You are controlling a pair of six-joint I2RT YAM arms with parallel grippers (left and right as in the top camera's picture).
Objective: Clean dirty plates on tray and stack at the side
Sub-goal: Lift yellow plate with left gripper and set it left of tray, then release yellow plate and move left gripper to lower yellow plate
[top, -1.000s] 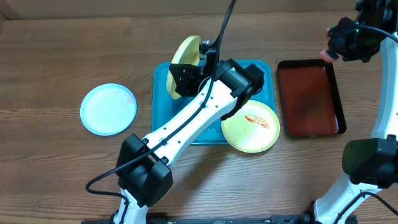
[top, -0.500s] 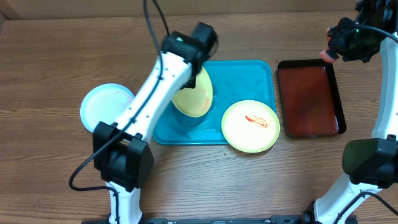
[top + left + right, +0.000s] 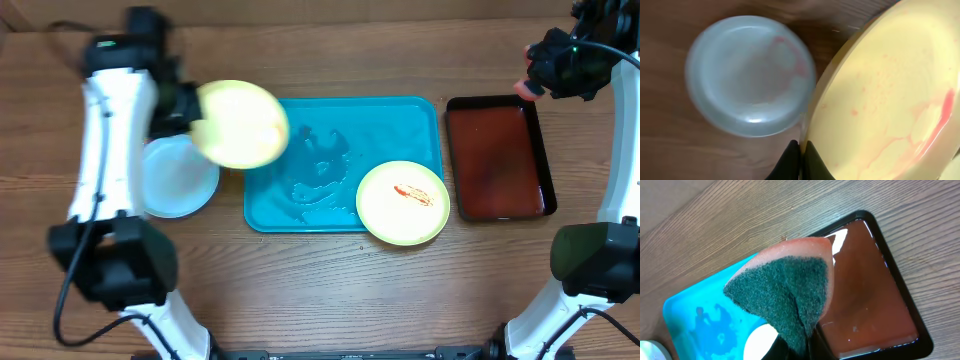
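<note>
My left gripper (image 3: 801,150) is shut on the rim of a light yellow-green plate (image 3: 890,100) with faint pink smears. It holds the plate (image 3: 240,124) in the air, tilted, between the tray's left edge and the pale blue-white plate (image 3: 180,180) on the table. That blue-white plate (image 3: 750,75) has a faint pink trace. A second yellow-green plate (image 3: 403,203) with a red sauce smear lies on the front right corner of the turquoise tray (image 3: 400,125), which is wet. My right gripper (image 3: 528,86) hangs high at the far right, shut on a sponge (image 3: 785,285).
A dark red, black-rimmed tray (image 3: 497,158) holding liquid stands to the right of the turquoise tray. The left arm (image 3: 105,150) stretches along the table's left side, and the right arm's base (image 3: 590,255) sits at the front right.
The left arm has swung from over the turquoise tray to the far left, carrying the yellow-green plate to above the blue-white plate. The right arm and sponge have not moved.
</note>
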